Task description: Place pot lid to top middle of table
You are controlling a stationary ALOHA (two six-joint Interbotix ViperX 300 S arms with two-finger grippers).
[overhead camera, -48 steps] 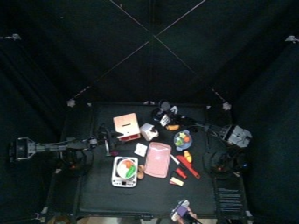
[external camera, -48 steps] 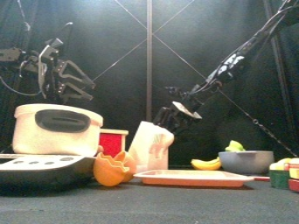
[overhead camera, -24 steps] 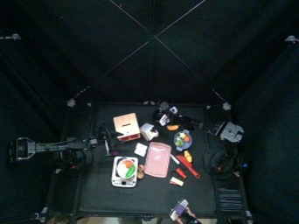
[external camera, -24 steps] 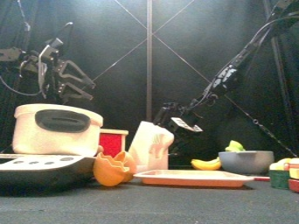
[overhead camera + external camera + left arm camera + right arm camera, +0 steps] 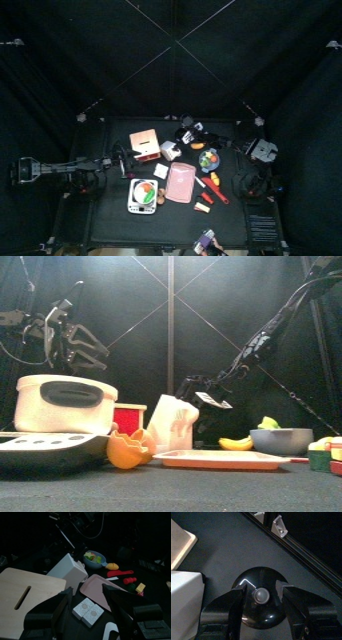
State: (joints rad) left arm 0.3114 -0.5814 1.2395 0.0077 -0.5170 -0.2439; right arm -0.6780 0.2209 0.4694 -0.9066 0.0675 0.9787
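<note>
Top view, left to right: left fingers [image 5: 120, 157] hang over the surface's [image 5: 114, 215] left side, spread with nothing between them. At the far middle of the surface, right fingers [image 5: 190, 129] stand released astride the black pot lid [image 5: 259, 603], which lies flat there.

pot lid [image 5: 259, 603]: dark glossy dome, round knob on top | pose: flat, knob up | place: on black bench [image 5: 114, 215], far middle, by back edge
</note>
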